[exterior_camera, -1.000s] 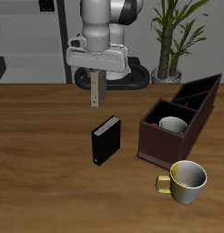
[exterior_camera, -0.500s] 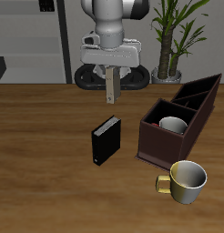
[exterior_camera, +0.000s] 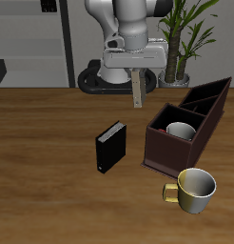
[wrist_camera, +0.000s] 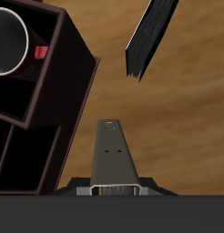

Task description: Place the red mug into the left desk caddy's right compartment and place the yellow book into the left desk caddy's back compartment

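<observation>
The gripper [exterior_camera: 137, 74] hangs above the tabletop [exterior_camera: 43, 143], pinching the yellow book [exterior_camera: 137, 88] between its fingers. The book is thin, greyish-tan, hanging on edge below the gripper, clear of the tabletop. It sits between the black book [exterior_camera: 110, 147] and the left desk caddy [exterior_camera: 171, 152], higher than both and farther back than the black book.

The caddy stands angled on the tabletop, dark brown, open top. The red mug [exterior_camera: 181, 131] is already inside the right compartment [exterior_camera: 166, 121], pale inside showing. Back compartment is the narrow section farther along the caddy; no book in it. A yellow-and-white mug [exterior_camera: 195, 189] with a golden handle stands just beside the caddy, nearer the tabletop's front edge.

Wrist view: the yellow book [wrist_camera: 115, 157] runs out from the gripper, over bare wood. The caddy [wrist_camera: 59, 91] lies beside it, with the red mug [wrist_camera: 12, 41] in its big section. The black book [wrist_camera: 151, 35] shows beyond.
</observation>
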Robot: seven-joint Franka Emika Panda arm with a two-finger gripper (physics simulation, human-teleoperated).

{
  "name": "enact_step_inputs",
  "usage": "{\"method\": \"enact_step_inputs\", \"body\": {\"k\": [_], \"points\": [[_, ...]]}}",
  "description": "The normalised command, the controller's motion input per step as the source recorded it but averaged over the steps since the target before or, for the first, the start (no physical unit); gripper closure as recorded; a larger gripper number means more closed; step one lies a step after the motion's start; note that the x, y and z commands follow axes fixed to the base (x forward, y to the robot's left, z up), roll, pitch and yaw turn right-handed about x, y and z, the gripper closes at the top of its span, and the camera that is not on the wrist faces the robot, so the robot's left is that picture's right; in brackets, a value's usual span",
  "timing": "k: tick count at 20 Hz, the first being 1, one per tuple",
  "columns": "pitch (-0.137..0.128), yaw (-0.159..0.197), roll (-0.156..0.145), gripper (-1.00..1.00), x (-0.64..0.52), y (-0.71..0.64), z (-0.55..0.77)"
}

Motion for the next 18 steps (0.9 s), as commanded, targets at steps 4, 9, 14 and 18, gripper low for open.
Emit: {"method": "enact_step_inputs", "body": {"k": [4, 9, 14, 18], "points": [[0.059, 0.000, 0.054, 1.00, 0.10, 0.51, -0.16], [0.045, -0.029, 0.011, 1.00, 0.03, 0.11, -0.10], [0.039, -0.028, 0.037, 1.00, 0.00, 0.24, -0.03], [0.033, -0.032, 0.056, 1.00, -0.02, 0.27, -0.01]]}}
